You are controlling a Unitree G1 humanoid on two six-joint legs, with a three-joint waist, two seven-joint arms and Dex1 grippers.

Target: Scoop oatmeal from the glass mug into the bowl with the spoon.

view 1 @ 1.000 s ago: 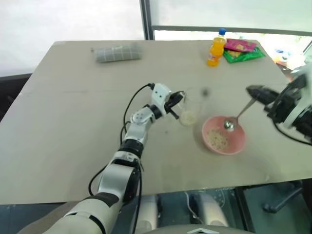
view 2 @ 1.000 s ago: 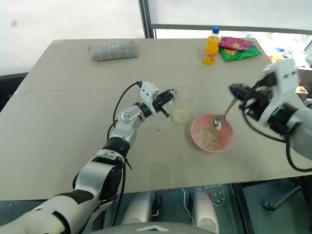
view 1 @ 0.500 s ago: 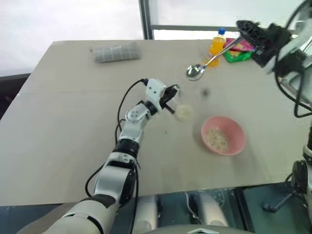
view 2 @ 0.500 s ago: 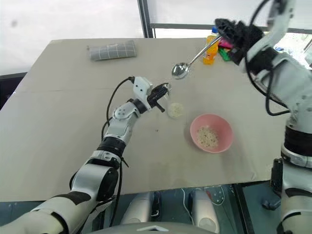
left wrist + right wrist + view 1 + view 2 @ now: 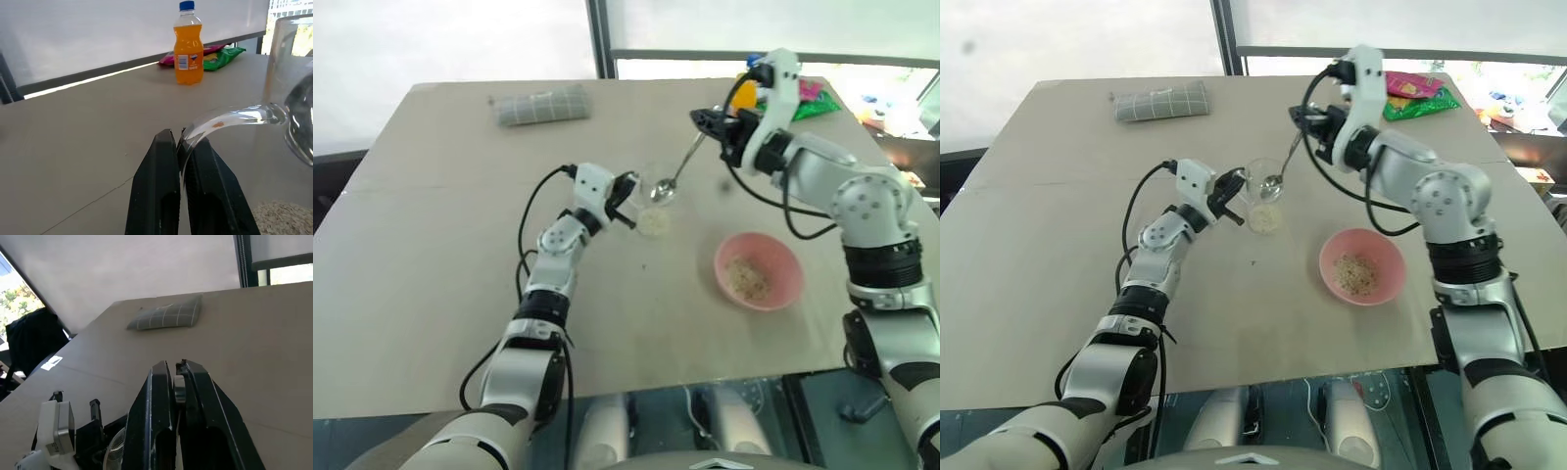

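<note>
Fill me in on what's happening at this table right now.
A two-armed robot is moving oatmeal by spoon. The left gripper is shut on the handle of the glass mug, which stands on the table with oatmeal in its bottom. The right gripper is shut on the spoon, whose bowl end hangs at the mug's mouth. The pink bowl sits apart, nearer the right arm, with some oatmeal in it already.

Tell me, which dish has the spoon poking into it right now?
The glass mug. The spoon dips into its top, while the pink bowl sits apart, holding only oatmeal.
</note>
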